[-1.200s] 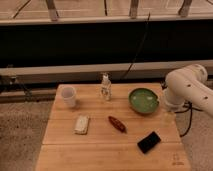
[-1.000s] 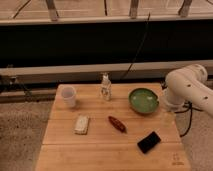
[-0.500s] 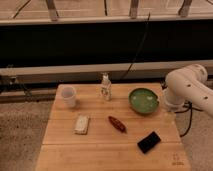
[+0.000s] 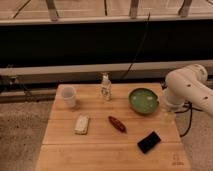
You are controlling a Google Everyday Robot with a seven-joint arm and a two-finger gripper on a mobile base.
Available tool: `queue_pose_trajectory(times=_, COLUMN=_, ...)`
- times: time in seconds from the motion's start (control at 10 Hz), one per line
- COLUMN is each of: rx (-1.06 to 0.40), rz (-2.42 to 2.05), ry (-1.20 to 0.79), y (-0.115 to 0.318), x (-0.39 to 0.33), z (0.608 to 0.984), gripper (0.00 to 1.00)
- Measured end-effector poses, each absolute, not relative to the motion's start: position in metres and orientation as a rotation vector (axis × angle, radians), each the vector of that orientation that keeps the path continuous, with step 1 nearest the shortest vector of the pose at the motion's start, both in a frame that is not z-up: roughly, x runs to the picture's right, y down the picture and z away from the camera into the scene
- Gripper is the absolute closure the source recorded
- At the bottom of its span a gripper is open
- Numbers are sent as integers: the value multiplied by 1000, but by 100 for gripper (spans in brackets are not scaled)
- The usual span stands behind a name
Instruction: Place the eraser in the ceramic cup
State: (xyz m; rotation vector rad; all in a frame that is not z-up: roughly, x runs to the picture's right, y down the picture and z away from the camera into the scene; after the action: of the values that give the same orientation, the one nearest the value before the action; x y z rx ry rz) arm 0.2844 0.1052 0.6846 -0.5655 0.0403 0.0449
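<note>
The eraser, a flat black block, lies on the wooden table near its front right. The ceramic cup, small and white, stands upright at the table's far left. My white arm reaches in from the right side. My gripper hangs below it at the table's right edge, just behind and to the right of the eraser and far from the cup. It holds nothing that I can see.
A green bowl sits at the back right, close to my arm. A small white bottle stands at the back middle. A pale pad and a reddish-brown object lie mid-table. Dark wall and cables behind.
</note>
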Motion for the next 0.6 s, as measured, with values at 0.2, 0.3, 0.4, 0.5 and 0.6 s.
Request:
queue_pose_trajectory(times=0.2, rx=-566, rz=45, ry=40, y=105, x=284, z=685, gripper=20)
queue_pose_trajectory(times=0.3, rx=-567, rz=42, ry=40, y=106, x=284, z=685, gripper=20)
queue_pose_trajectory(times=0.4, rx=-574, rz=22, ry=38, y=111, x=283, z=686, gripper=20)
queue_pose_trajectory(times=0.5, rx=-583, rz=-16, ry=32, y=121, x=281, z=692, gripper=20)
queue_pose_trajectory(times=0.6, rx=-591, rz=-44, ry=28, y=133, x=279, z=699, gripper=20)
